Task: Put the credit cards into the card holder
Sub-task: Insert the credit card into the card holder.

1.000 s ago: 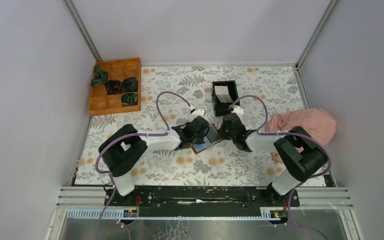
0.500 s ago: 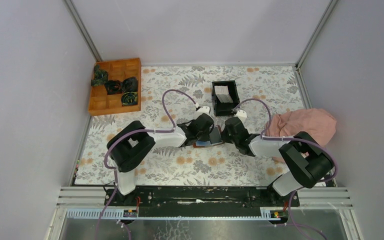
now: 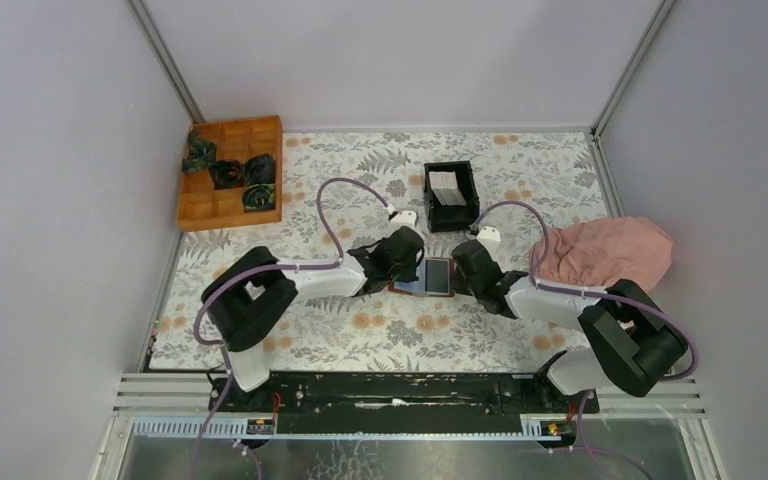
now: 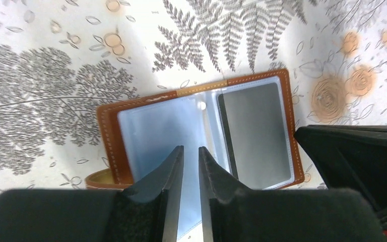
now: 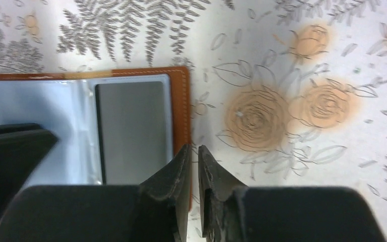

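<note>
The holder [image 3: 437, 276] now lies open and flat on the table [image 3: 360, 335], no longer tilted as a second ago. Your left tool [image 4: 190, 150] and right tool [image 5: 193, 147] rest at its two ends, jaws nearly closed, gripping nothing visible. Cards [image 3: 446, 185] wait in the box [image 3: 471, 196].

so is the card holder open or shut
Open: the card holder lies spread, clear sleeves and a dark panel showing inside.
</note>
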Robot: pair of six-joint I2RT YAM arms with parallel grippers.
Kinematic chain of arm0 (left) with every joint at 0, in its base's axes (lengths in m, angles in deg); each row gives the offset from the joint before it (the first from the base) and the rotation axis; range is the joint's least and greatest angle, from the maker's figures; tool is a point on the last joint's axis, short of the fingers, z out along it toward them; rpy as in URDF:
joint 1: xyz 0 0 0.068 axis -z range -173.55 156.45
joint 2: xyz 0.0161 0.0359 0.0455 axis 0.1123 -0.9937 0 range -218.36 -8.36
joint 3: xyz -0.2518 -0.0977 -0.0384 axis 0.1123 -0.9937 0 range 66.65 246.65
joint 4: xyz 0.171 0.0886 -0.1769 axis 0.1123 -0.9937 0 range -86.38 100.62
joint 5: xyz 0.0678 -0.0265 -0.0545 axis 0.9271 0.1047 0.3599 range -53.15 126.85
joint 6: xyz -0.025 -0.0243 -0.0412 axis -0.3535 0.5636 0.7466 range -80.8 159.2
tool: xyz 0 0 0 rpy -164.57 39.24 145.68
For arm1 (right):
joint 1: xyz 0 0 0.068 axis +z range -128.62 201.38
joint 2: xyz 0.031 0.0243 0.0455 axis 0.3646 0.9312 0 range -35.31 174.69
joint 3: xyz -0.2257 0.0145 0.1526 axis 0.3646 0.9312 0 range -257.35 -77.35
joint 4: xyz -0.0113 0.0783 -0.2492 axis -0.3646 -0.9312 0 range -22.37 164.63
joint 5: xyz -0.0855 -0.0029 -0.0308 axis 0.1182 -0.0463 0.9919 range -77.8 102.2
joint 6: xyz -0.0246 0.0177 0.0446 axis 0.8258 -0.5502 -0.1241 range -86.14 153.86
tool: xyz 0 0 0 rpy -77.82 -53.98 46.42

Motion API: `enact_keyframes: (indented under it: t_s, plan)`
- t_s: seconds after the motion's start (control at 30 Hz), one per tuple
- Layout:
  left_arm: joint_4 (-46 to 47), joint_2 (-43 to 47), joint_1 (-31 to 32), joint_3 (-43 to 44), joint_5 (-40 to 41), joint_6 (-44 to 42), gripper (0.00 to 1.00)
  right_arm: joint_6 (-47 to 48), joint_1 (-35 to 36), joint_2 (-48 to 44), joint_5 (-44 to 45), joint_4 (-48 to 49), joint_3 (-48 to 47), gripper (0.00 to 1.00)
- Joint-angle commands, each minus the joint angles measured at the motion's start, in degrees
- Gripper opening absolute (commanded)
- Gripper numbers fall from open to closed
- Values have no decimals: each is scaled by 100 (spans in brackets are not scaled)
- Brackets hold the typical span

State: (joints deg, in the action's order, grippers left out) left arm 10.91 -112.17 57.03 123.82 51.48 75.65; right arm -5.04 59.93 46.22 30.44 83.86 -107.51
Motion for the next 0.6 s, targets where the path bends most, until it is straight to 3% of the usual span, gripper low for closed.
enact_keyframes:
  t_s: [0.0, 0.23, 0.3, 0.4, 0.47, 0.57]
  plan:
    - [15, 497, -4, -68, 468, -134, 25, 234, 30, -331, 597, -747, -239, 19]
    - [-19, 1080, -5, -150, 809, -172, 35, 746, 25, -655, 702, -794, -622, 32]
    - [-2, 1268, -4, -192, 862, -188, 39, 949, 24, -677, 726, -825, -828, 44]
    - [133, 1612, -5, -353, 936, -269, 47, 1271, 22, -730, 1198, -738, -1076, 75]
    - [250, 1850, -11, -461, 1005, -337, 58, 1605, 14, -759, 1472, -494, -1222, 88]
    - [461, 2213, -67, -627, 1076, -412, 85, 1932, -102, -740, 1473, -240, -1579, 98]
